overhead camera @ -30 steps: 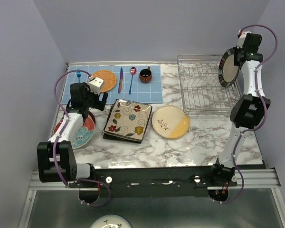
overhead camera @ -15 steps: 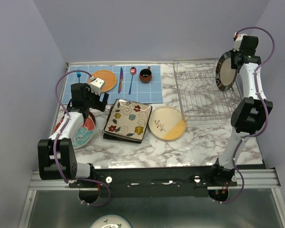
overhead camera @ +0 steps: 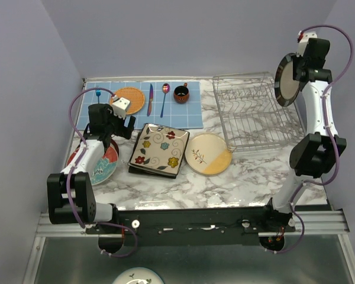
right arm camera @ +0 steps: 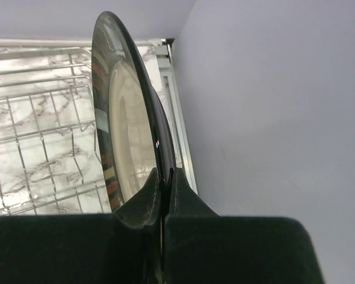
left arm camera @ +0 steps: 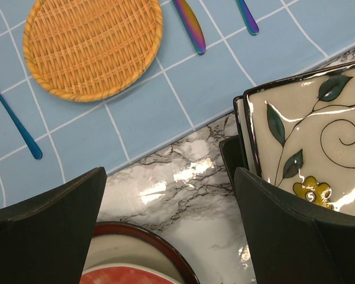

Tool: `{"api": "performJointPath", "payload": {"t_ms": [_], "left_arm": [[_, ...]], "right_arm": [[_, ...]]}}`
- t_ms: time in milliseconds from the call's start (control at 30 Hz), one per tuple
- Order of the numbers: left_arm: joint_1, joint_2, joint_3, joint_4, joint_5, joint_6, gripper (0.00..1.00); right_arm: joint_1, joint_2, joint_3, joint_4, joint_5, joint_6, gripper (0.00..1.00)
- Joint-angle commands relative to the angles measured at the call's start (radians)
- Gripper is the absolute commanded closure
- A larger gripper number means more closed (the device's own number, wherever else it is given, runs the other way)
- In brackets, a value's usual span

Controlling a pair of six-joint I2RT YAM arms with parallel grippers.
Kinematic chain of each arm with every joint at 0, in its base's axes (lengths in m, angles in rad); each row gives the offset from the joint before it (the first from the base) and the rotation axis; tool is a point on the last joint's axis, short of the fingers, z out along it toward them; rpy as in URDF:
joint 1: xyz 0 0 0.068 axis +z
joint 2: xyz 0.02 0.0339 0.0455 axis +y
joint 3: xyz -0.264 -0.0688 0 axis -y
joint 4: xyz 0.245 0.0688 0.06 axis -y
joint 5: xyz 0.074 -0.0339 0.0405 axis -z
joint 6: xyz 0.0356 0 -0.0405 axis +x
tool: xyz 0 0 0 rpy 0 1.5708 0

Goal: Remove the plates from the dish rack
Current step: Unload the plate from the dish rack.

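Observation:
My right gripper (overhead camera: pixel 300 66) is shut on the rim of a round stripe-rimmed plate (overhead camera: pixel 287 80), held on edge high above the right end of the silver wire dish rack (overhead camera: pixel 248 112). In the right wrist view the plate (right arm camera: pixel 127 124) stands upright, its dark rim pinched between the fingers (right arm camera: pixel 148 198), with the rack (right arm camera: pixel 35 136) below. My left gripper (left arm camera: pixel 171 231) is open over bare marble between a red-rimmed plate (left arm camera: pixel 136 254) and a stack of square flowered plates (left arm camera: pixel 307 136). A cream and yellow plate (overhead camera: pixel 209 153) lies flat mid-table.
A blue checked mat (overhead camera: pixel 143 105) at the back left holds an orange woven round mat (overhead camera: pixel 129 100), a knife (overhead camera: pixel 149 99), a spoon (overhead camera: pixel 164 97), a blue stick (overhead camera: pixel 98 93) and a small dark-red cup (overhead camera: pixel 181 93). Walls close in on the left, back and right.
The right arm has lifted the stripe-rimmed plate up and to the right, away from the rack. The rack and cream plate shifted slightly left early on. The left arm has not moved.

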Motion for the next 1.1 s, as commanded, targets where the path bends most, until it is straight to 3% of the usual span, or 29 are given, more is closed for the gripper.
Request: {"api": "performJointPath", "payload": {"t_ms": [0,167,500,833,1067], "left_arm": [[-0.005,-0.02,-0.009,-0.006,0.031,-0.003,0.01],[-0.005,-0.028,-0.006,-0.011,0.028,-0.001,0.01],[-0.005,-0.069,0.031,-0.027,0.008,-0.035,0.01],[0.081,-0.127,0.118,-0.044,0.036,-0.138,0.01],[0.162,-0.216,0.223,-0.165,0.068,-0.135,0.01]], "right_arm": [[0.017,-0.097,0.052,0.135,0.0,0.027,0.99],[0.015,-0.128,0.089,0.083,-0.036,0.042,0.99],[0.034,-0.181,0.152,-0.112,-0.369,0.166,0.99],[0.146,-0.202,0.151,-0.253,-0.679,0.226,0.99],[0.271,-0.163,0.129,-0.301,-0.779,0.223,0.99]]}}
